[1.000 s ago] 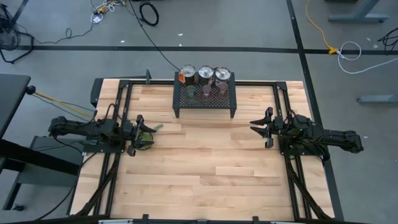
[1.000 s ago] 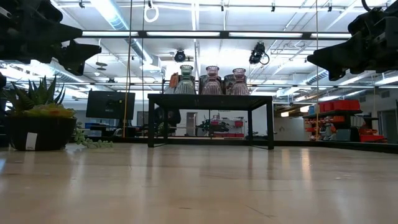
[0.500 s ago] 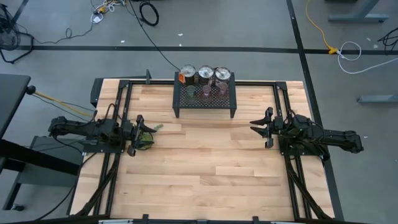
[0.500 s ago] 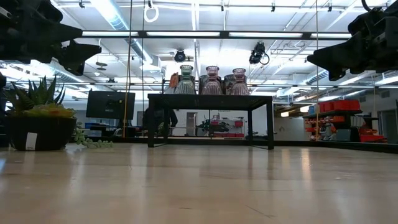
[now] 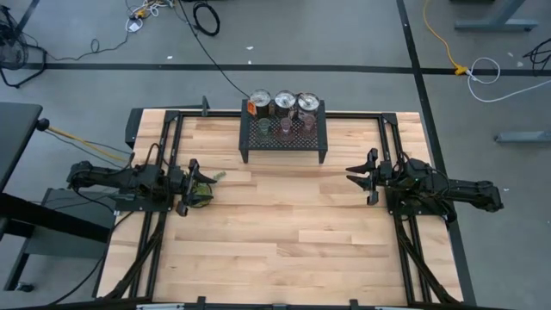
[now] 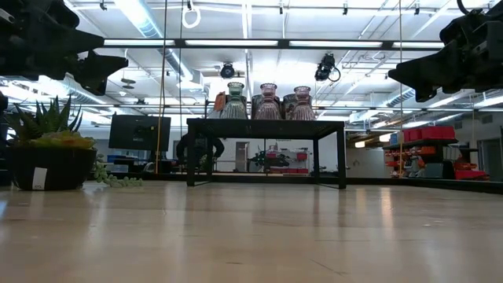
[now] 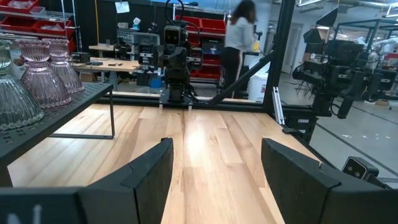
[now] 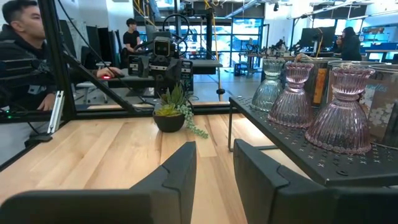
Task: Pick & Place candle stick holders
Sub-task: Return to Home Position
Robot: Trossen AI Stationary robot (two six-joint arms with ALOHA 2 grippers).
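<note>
Three silver tins (image 5: 284, 102), one with an orange-red mark (image 5: 251, 108), stand along the far edge of the black mesh stand (image 5: 283, 142). Three tinted glass cups (image 5: 285, 127) stand in front of them; they also show in the low view (image 6: 269, 101) and the right wrist view (image 8: 293, 93). My left gripper (image 5: 188, 185) is open and empty at the table's left, above a small potted plant (image 5: 204, 187). My right gripper (image 5: 368, 177) is open and empty at the table's right. Both hover above the table.
The potted plant (image 6: 47, 149) rests on the table under my left gripper. The stand stands on its legs at the table's far middle. Bare wood (image 5: 284, 224) lies between the arms and toward the near edge. People show in the room beyond (image 8: 25, 56).
</note>
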